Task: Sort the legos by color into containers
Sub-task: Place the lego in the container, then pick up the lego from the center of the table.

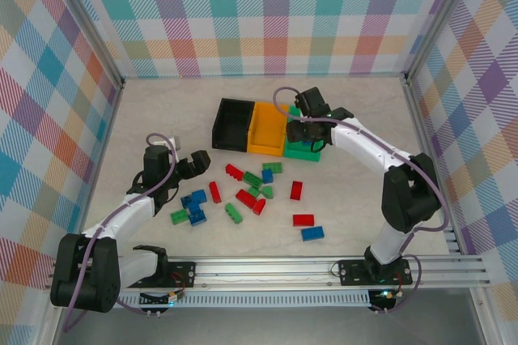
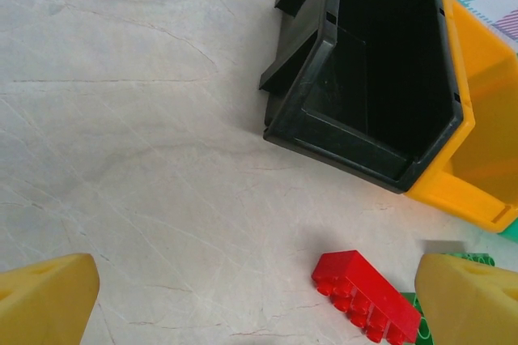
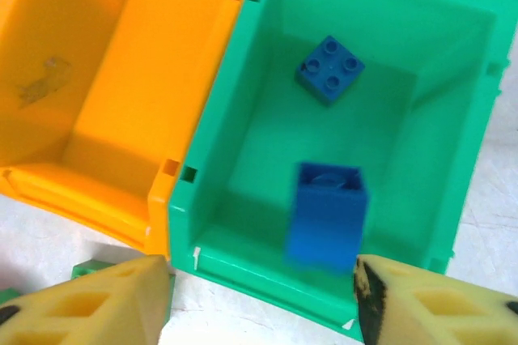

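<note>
R gripper: fingers apart over green bin. 2 blue legos inside; nearer one blurred, touching neither finger. L gripper spread wide above table, by 1 red lego. 3 bins touching in a row: black bin, orange bin, green bin. Loose on table: 6 red, approx. 6 green, approx. 6 blue.

The left arm and right arm are alike in build: white link shells joined by black cylindrical joint housings, each with a lavender cable looped along the outside. Black base blocks are bolted onto a silver slotted rail. The left gripper and right gripper carry yellow moulded fingers with recessed pockets; one right finger bears a black mark on its inner edge.
</note>
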Motion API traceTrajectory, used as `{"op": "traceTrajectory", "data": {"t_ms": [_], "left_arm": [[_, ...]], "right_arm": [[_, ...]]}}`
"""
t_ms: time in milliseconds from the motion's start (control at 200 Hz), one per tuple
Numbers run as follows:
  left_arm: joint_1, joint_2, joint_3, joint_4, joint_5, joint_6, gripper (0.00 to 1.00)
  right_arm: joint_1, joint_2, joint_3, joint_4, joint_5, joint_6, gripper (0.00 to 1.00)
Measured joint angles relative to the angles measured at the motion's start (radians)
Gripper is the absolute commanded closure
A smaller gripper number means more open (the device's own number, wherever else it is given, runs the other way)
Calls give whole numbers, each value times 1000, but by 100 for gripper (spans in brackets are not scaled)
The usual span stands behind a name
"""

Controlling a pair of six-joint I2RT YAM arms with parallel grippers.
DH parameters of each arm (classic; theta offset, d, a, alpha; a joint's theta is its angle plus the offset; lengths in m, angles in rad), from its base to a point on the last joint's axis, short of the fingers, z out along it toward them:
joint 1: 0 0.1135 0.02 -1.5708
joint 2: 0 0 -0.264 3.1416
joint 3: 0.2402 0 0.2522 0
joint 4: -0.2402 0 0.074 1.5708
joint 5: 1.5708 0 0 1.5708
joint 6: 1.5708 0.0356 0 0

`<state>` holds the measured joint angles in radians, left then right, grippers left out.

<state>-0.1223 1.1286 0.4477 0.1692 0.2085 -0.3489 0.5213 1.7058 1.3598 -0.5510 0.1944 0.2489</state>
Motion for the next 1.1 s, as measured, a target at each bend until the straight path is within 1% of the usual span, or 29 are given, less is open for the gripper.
{"op": "traceTrajectory", "data": {"t_ms": [100,355,470,635,765,865,950,1100], "left_arm": [[0,0,0,0,-5,1,0],[0,0,0,0,-8,1,0],[0,0,0,0,-8,1,0],[0,0,0,0,-8,1,0],[0,0,0,0,-8,1,0],[0,0,0,0,-8,1,0],[0,0,0,0,-8,1,0],[0,0,0,0,-8,1,0]], "right_arm": [[37,0,-10,3,-31,0,35],[190,6,-57,8,-127,9,37],[213,44,-58,11,-154,28,39],[233,140,-53,7,-153,45,40],[238,213,-47,4,-151,54,49],[241,215,-37,7,-152,63,60],[249,215,-36,8,-146,67,63],[252,200,-36,0,-120,64,64]]}}
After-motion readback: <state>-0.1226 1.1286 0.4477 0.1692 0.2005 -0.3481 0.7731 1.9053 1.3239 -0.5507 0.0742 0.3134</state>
